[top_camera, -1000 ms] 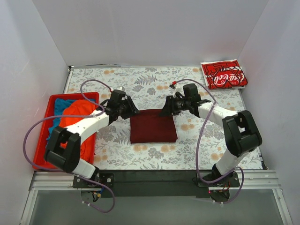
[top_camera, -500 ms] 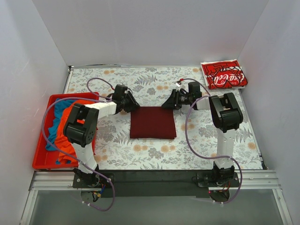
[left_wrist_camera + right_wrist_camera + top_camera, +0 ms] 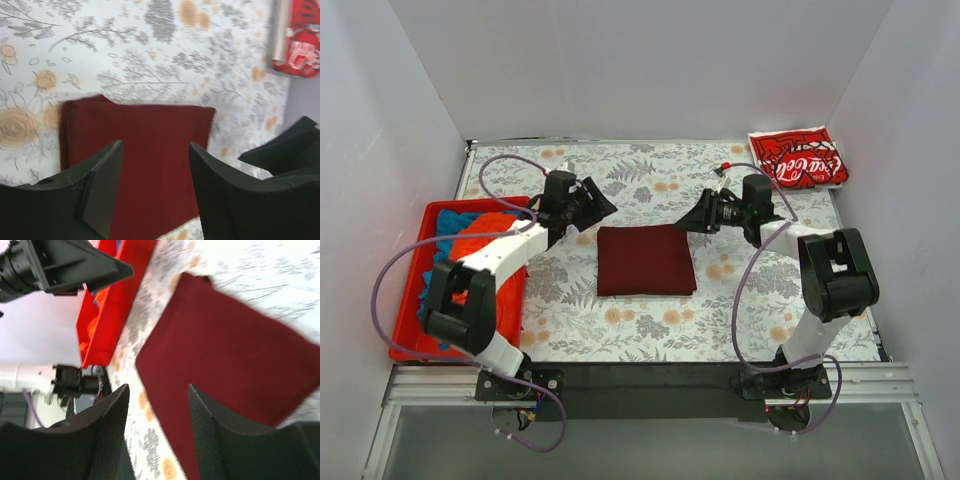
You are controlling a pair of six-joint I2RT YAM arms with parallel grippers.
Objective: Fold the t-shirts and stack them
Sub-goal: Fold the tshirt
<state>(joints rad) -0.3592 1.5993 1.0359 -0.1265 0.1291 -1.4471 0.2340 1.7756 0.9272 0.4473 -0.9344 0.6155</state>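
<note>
Your left fingers (image 3: 100,190) are spread apart with nothing between them. They hang over the far left corner of the dark maroon t-shirt (image 3: 150,130), folded into a flat rectangle, without touching it. Your right fingers (image 3: 105,435) are likewise parted and empty, above the shirt's far right corner.

The maroon shirt (image 3: 646,260) lies mid-table on the floral-patterned table (image 3: 650,180), between the two arms.

At your left, the red plastic bin (image 3: 410,340) holds a crumpled bright orange t-shirt (image 3: 485,235) over a blue t-shirt (image 3: 445,225), most of which is hidden.

In the far right corner lies the folded red t-shirt (image 3: 798,158). Its white script reads "Coca-Cola" in the top view. In the left wrist view the frame edge cuts it off and its print is too blurred to read.
</note>
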